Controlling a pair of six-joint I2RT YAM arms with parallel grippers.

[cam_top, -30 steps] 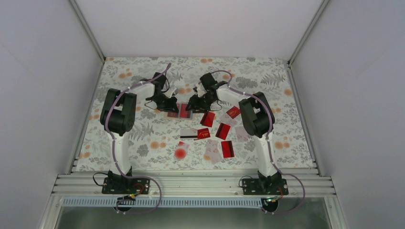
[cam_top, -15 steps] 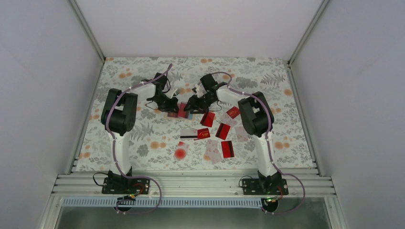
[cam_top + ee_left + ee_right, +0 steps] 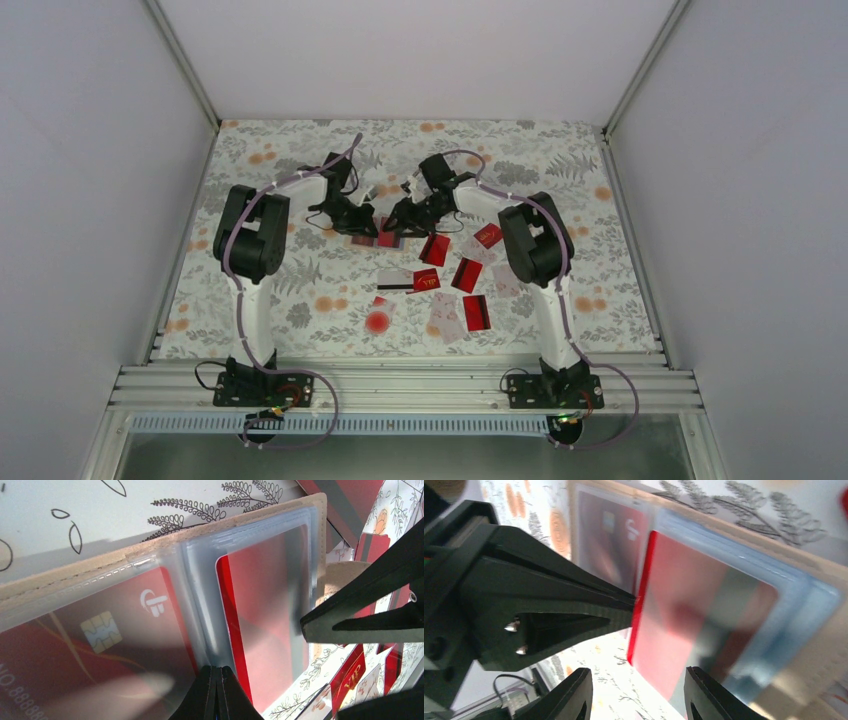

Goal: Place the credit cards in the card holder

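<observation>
Left gripper (image 3: 216, 690) is sitting fully closed, tips pressing at the centre fold of the tan-beige folding card holder (image 3: 60, 585). The tips are touching the uncovered edge of a glossy red rectangular card (image 3: 265, 620) that is mostly inside the right-hand clear sleeve. My read: it's pinning the holder flat and nudging that card home. The holder is lying open on the floral-print table (image 3: 300, 290), between the two arms. Right gripper (image 3: 637, 680) is standing part-open over the holder's outer side, clamping nothing I can make out, probably steadying. A red chip card (image 3: 100, 630) is filling the left sleeve. Loose red cards (image 3: 467, 275) are lying nearer the bases, apart from both grippers.
</observation>
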